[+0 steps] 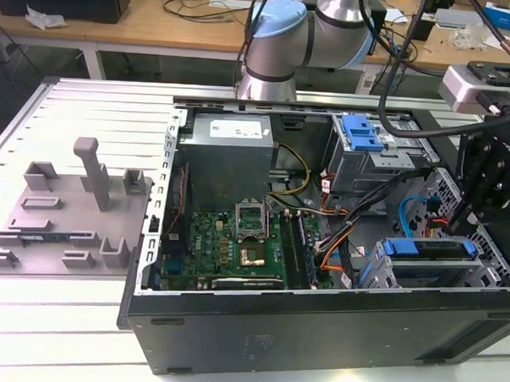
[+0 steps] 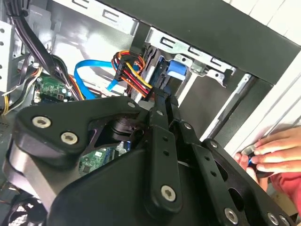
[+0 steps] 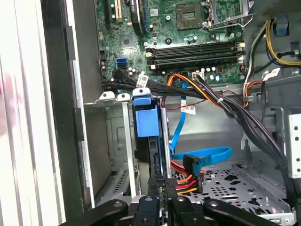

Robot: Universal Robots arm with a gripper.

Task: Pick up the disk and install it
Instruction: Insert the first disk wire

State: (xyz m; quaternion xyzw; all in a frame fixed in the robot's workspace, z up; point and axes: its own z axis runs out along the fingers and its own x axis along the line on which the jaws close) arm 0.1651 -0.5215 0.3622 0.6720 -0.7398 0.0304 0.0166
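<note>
So the disk (image 3: 149, 141) is sitting on edge in the metal drive cage (image 3: 113, 141), long axis running straight away from the pincer (image 3: 160, 186) toward the green circuit board (image 3: 188, 37), blue plastic bracket end pointing at the board. In the exterior view the disk (image 1: 428, 248) shows as a blue-edged slab in the cage near the case's front corner, right under the black arm head.

The pincer's two black fingers (image 3: 155, 183) are nearly closed by the near end of the disk, not one on each flat side as far as I can tell. In the second wrist view the same pincer (image 2: 162, 101) points into the cage, blue tab (image 2: 178, 69) just past its tips.

Count: one disk, one flat blue ribbon cable (image 3: 202, 155) looping just beside the pincer, one red-orange-yellow wire bundle (image 3: 186, 181) touching close by. A person's hands hold a small dark object beyond the case's outer edge.
</note>
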